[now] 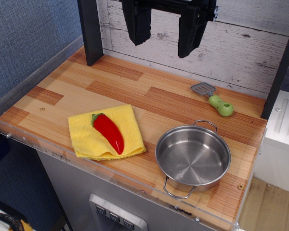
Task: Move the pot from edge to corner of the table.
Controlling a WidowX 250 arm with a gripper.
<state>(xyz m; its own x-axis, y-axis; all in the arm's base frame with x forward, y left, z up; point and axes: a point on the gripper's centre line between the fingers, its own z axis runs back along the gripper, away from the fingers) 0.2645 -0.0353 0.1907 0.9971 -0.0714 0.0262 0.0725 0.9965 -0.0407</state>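
Observation:
The pot (193, 158) is a shallow, shiny steel pot with two wire loop handles. It stands empty and upright near the front right of the wooden table (135, 91), close to the front edge. My gripper (164, 30) hangs high at the top of the view, above the back of the table and well away from the pot. Its two black fingers (137, 23) are spread apart with nothing between them.
A yellow cloth (105, 132) lies at the front left with a red chili pepper (109, 132) on it. A small spatula with a green handle (214, 98) lies at the back right. A black post (90, 31) stands at the back left. A clear acrylic rim edges the table.

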